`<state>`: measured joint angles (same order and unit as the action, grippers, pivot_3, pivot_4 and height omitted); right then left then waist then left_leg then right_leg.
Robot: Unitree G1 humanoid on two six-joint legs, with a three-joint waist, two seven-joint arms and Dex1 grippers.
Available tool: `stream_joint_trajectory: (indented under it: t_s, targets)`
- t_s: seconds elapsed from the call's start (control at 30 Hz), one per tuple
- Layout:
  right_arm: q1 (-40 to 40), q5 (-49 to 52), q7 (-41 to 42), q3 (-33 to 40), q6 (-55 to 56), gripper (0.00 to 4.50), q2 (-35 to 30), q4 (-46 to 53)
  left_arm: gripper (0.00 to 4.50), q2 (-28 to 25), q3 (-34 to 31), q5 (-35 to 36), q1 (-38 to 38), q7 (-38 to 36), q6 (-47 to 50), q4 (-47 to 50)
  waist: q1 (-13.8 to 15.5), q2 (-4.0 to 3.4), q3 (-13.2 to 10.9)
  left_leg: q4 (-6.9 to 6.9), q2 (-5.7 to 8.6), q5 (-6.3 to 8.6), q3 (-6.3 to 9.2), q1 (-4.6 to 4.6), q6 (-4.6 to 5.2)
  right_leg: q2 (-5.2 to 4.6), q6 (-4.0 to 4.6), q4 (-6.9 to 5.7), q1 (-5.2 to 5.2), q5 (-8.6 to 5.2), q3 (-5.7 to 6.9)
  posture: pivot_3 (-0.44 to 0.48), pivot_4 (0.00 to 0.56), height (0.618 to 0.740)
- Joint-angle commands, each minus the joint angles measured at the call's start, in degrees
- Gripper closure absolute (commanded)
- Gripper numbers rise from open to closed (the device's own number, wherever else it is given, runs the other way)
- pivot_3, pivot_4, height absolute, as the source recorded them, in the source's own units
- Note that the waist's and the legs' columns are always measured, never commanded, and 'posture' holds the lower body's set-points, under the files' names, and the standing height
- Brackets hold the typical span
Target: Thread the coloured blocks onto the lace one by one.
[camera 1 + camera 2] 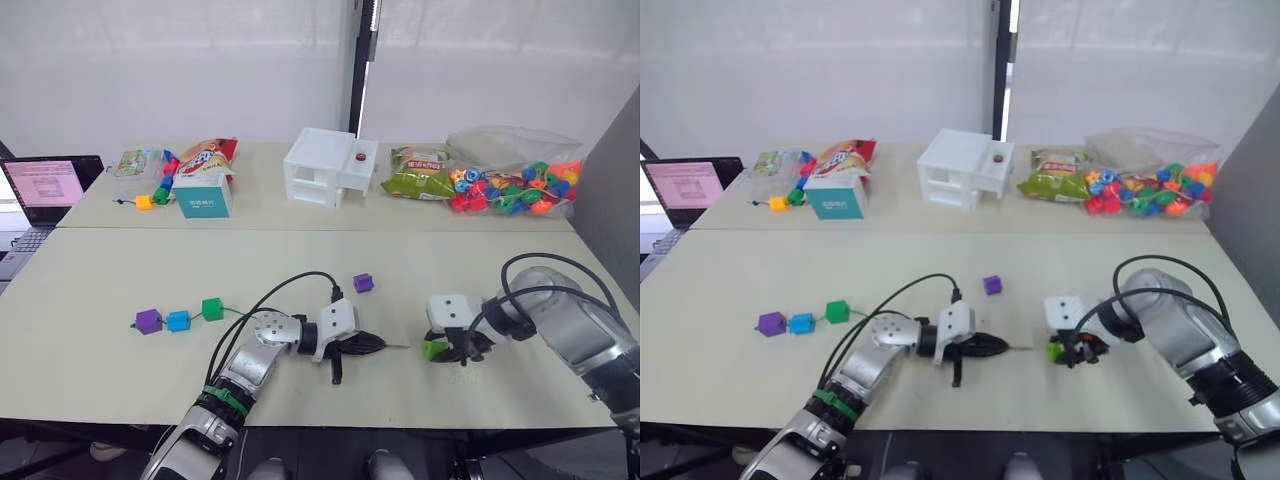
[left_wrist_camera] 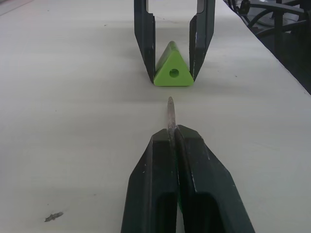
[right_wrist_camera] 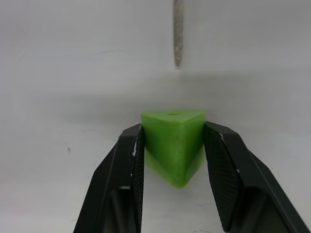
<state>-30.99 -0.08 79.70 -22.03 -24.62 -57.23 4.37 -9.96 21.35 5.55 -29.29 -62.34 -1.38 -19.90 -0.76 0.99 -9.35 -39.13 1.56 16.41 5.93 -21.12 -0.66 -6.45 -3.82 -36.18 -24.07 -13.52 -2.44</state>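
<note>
- No readable writing anywhere — the snack bags (image 1: 208,155), the teal box (image 1: 204,195) and the laptop screen (image 1: 44,186) all carry print, but it is too small to make out.
- Left gripper (image 2: 171,130): fingers pressed together on the lace's silvery tip (image 2: 170,112), which sticks out forward toward the hole in the block ahead. Tip stops just short of the block, not touching.
- Left arm lies low over the near part of the counter (image 1: 100,290), forearm running toward the robot's right, gripper (image 1: 372,344) close to the surface.
- Right gripper (image 3: 172,141): fingers clamped on either side of the light green block (image 3: 173,141), which rests on the counter. In the wrist views it reads as a wedge, triangular face with a round hole (image 2: 173,73) turned to the needle.
- Right arm comes in from the right edge, elbow bent, gripper (image 1: 450,348) pointing toward the left gripper — the two face each other, near but apart.
- Lace (image 1: 232,310): thin green cord running from the left gripper back to the robot's left, where three blocks sit in a row — dark green (image 1: 212,308), blue (image 1: 178,320), purple (image 1: 148,320).
- Second purple block (image 1: 363,282) lies loose on the counter, beyond the left gripper.
- Far side: white plastic box (image 1: 328,167), clear bag of coloured beads (image 1: 515,185), short bead chain (image 1: 152,195).
</note>
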Motion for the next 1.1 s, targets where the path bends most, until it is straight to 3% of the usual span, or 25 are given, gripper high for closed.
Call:
stream_joint_trajectory:
  t_s: [0.03,0.17,1.1]
  targets:
    - [1.24,1.48,-1.36,1.60,-6.45,3.22,0.91,4.19,4.50,0.23,0.03,0.25,-0.49,0.08,-0.74,2.03,-0.06,0.00,0.00,0.00,0.00,0.00,0.00,0.00,0.00,0.00,0.00,-0.02,-0.02,0.00,-0.01,0.000,0.150,0.740]
    - [3.49,3.87,-3.09,2.51,-15.34,3.22,2.06,10.44,4.50,0.36,-0.10,0.60,-0.90,-0.34,-0.63,1.79,-0.08,0.00,0.00,0.01,0.00,0.01,0.02,-0.01,0.01,0.01,0.01,-0.09,-0.06,0.01,0.00,0.000,0.150,0.740]
    - [3.94,6.25,-8.39,1.71,-22.94,3.22,6.01,18.19,4.50,4.40,3.28,-1.61,-4.96,-1.94,-0.67,-2.60,-0.04,0.01,0.01,0.01,0.01,0.02,0.02,-0.02,0.03,0.01,0.01,-0.07,-0.06,0.01,0.00,0.000,0.150,0.740]
